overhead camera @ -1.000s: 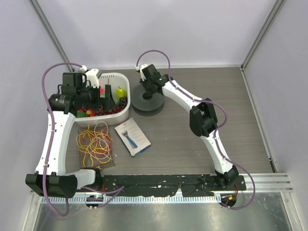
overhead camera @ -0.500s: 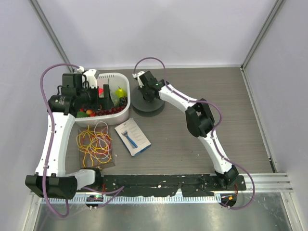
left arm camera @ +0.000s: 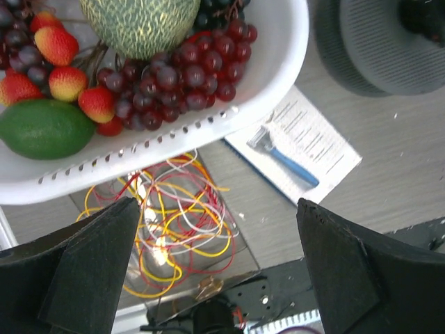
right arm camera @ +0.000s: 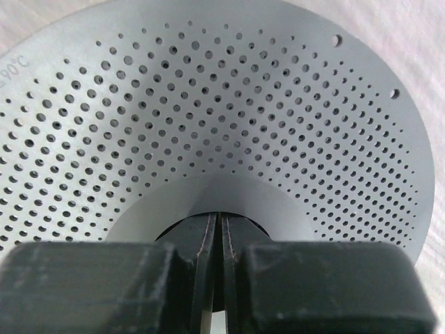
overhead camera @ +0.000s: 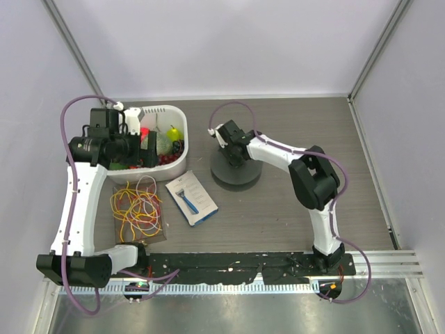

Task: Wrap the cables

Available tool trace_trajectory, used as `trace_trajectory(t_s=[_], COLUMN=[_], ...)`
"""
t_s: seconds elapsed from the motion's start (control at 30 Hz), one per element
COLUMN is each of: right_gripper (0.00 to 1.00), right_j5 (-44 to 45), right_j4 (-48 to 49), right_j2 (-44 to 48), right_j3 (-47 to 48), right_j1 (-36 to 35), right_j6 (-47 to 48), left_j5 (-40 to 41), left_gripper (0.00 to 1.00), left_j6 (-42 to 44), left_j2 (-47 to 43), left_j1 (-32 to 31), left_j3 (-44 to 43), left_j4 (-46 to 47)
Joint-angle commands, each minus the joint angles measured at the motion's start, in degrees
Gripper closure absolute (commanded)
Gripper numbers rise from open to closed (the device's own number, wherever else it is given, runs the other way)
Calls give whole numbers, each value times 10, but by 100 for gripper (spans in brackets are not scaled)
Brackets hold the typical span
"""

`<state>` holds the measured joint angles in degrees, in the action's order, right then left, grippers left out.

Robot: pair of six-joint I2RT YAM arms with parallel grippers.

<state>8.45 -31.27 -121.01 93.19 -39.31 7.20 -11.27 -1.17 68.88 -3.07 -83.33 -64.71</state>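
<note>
The cables are a loose tangle of thin yellow, red and white wire [overhead camera: 137,209] on a shiny sheet at the front left; it also shows in the left wrist view [left arm camera: 174,223]. The dark grey perforated spool [overhead camera: 240,179] lies flat at mid-table, also seen in the left wrist view [left arm camera: 375,49] and the right wrist view [right arm camera: 208,104]. I see no wire joined to it. My right gripper [overhead camera: 233,154] [right arm camera: 221,223] is shut, its fingers poked into the spool's centre hole. My left gripper [overhead camera: 151,149] [left arm camera: 217,205] is open and empty, above the basket's near edge and the wires.
A white basket [overhead camera: 177,163] of fake fruit stands at the back left, its rim [left arm camera: 278,62] in the left wrist view. A white card with a blue razor [overhead camera: 191,197] [left arm camera: 299,146] lies between the wires and the spool. A black rail runs along the near edge.
My right gripper has moved right and toward the near side, and the spool has slid with it, away from the basket. The left gripper has shifted slightly over the basket.
</note>
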Motion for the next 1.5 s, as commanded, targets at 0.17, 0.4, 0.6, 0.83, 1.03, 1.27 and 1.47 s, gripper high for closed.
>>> trace_trajectory(t_s=[0.17,0.4,0.6,0.83,1.03,1.27,1.47], right_gripper=[89,75,43,30,16,11,11], right_j5=[-4,-40,-55,-76,-74,-125,-184], right_j4=[-21,-44,-48,-39,-11,84,137], right_j2=[148,195,252,300,350,436,493], right_j3=[-172,-149,-127,-107,-97,-166,-203], right_j1=[-2,-2,-2,-2,-2,-2,-2], right_j6=[-3,-9,-6,6,22,37,-1], left_j5=[-71,-100,-110,-142,-188,-220,-214], left_gripper=[0,1,4,13,15,18,19], left_j6=[174,270,333,402,510,767,963], left_j2=[-36,-26,-11,-32,-57,-39,-67], left_j1=[53,107,134,137,136,136,134], left_j3=[11,35,48,105,152,197,231], left_j4=[-141,-213,-253,-237,-215,-271,-243])
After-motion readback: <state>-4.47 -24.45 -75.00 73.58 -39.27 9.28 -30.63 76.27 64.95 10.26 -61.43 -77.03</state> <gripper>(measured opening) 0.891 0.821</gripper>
